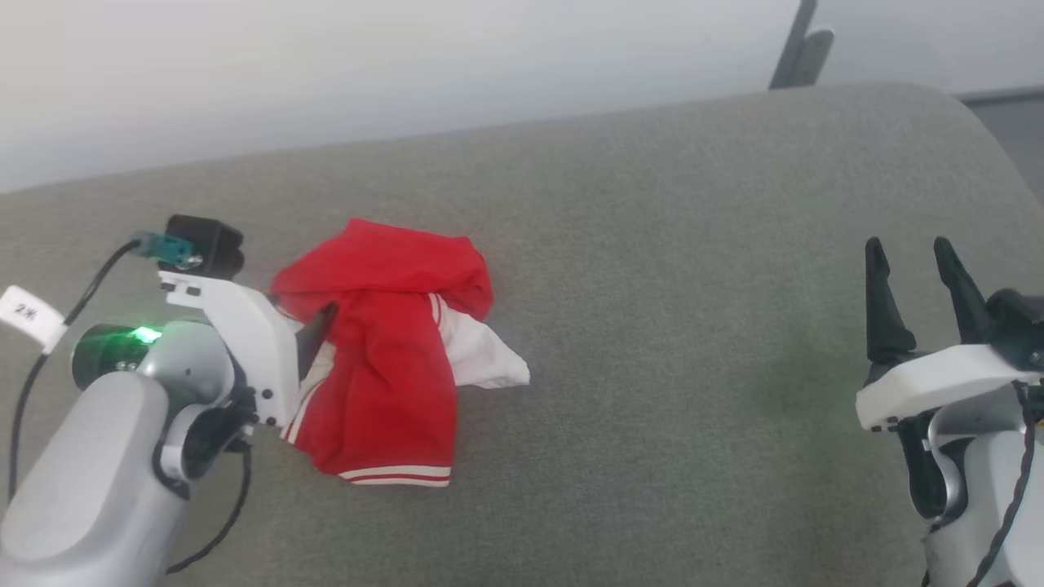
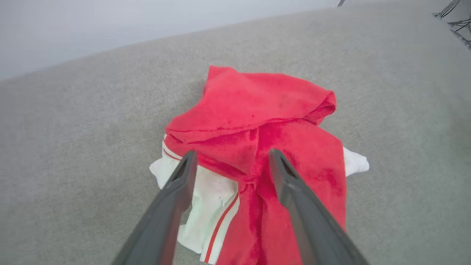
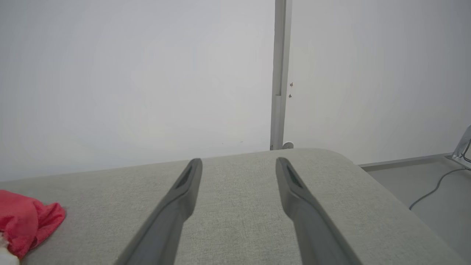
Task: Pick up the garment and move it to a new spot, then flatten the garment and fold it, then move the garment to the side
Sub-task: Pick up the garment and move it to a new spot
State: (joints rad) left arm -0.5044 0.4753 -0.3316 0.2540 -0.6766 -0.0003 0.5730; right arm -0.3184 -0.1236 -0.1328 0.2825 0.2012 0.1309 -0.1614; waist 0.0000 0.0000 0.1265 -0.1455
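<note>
Left hand point(image 2: 232, 158) and right hand point(image 3: 239, 165) released; garment point(image 1: 391, 342) crumpled on grey cushion point(image 1: 693, 326).

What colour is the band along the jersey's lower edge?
White with a red stripe; the band shows best in the head view.

Only one piece of print can be read. It is on a small white tag point(image 1: 27, 313) wrapped round the black cable point(image 1: 91, 281), just to the left of the green-lit ring point(image 1: 114, 346) on the left arm point(image 1: 90, 481). The tag carries dark marks that read as "2" followed by a second character, seemingly "米". The print is small and tilted, so that second mark is uncertain.
</note>
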